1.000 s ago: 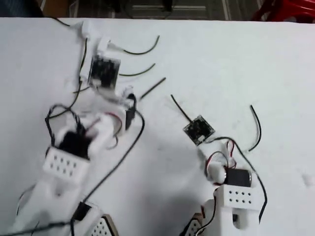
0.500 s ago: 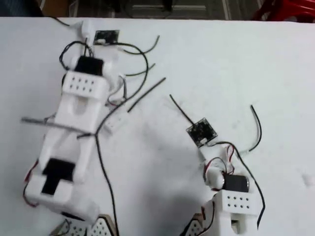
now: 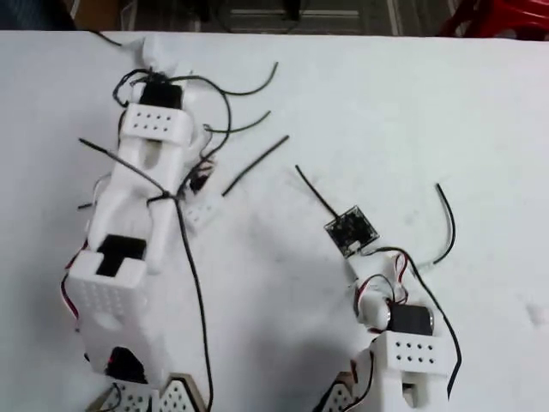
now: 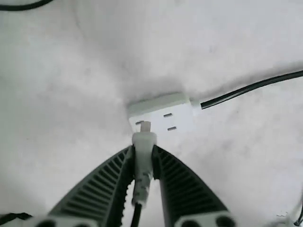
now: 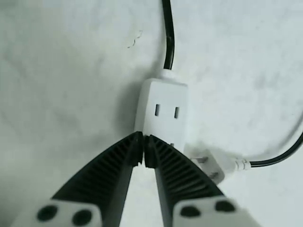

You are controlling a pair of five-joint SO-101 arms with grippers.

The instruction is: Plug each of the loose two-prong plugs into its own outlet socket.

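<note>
My left gripper point(image 4: 142, 158) is shut on a white two-prong plug point(image 4: 143, 142). The plug's prongs touch the face of a white outlet socket point(image 4: 165, 116) by one pair of slots; a black cable point(image 4: 251, 87) runs from the socket. My right gripper point(image 5: 143, 150) is shut with nothing in it, its tips at the edge of a second white outlet socket point(image 5: 163, 111). A loose white plug point(image 5: 213, 165) lies on the table against that socket. In the high view the left arm point(image 3: 137, 197) stretches to the table's far left and the right arm point(image 3: 403, 339) sits at the near right.
Several loose black cables lie on the white table point(image 3: 480, 112), one point(image 3: 255, 163) in the middle and one point(image 3: 446, 225) to the right. A small white block point(image 3: 200, 211) lies beside the left arm. The table's far edge is near the left arm's end.
The left arm has swung up and stretched toward the far left of the table. The right arm has barely shifted.
</note>
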